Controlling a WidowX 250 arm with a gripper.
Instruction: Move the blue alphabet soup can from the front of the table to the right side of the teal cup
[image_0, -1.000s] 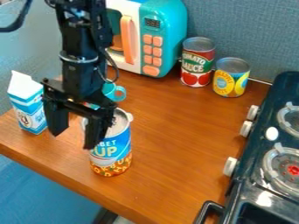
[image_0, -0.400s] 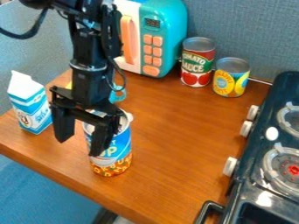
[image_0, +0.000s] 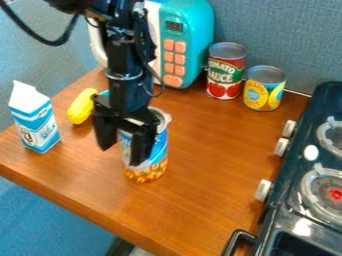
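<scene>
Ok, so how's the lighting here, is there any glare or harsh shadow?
In the camera view, a sharp white glare spot on the stove below the nearer burner, and a soft sheen across the wooden tabletop; also in the camera view, shadows look soft, darkest beside the microwave's base.

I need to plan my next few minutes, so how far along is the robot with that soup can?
Done so far: the soup can has shifted toward the toy microwave. In hand: the gripper is right at the can, fingers apart, one in front of it; a firm hold isn't clear. Left: probably clearing the gripper away; I can't tell the can's final spot.
</scene>
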